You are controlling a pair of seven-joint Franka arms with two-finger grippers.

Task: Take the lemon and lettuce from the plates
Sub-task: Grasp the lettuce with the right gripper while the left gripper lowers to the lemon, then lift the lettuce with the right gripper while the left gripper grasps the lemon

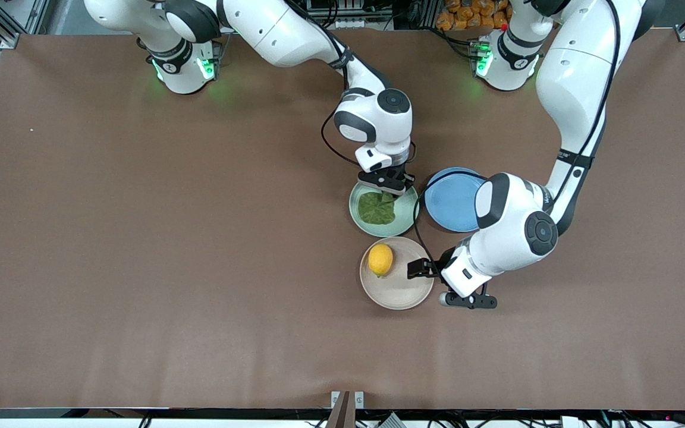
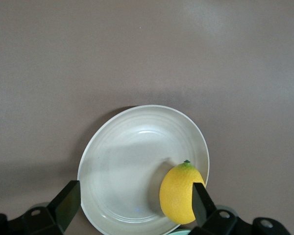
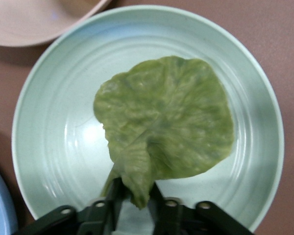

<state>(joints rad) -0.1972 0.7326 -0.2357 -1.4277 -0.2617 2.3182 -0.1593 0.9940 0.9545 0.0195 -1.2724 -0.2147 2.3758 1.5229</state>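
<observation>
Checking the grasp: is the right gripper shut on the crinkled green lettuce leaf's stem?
Not yet: the right gripper is still closing around the stem of the green lettuce leaf over the mint green plate.

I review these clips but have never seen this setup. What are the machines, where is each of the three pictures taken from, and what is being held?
Two white robot arms work at a brown table. One picture looks down from a high camera facing them; the others come from cameras on each wrist. The right gripper is still closing around the lettuce's stem, over the mint plate. The left gripper is open over the beige plate, where the lemon lies. A blue plate sits bare beside the mint one.
</observation>
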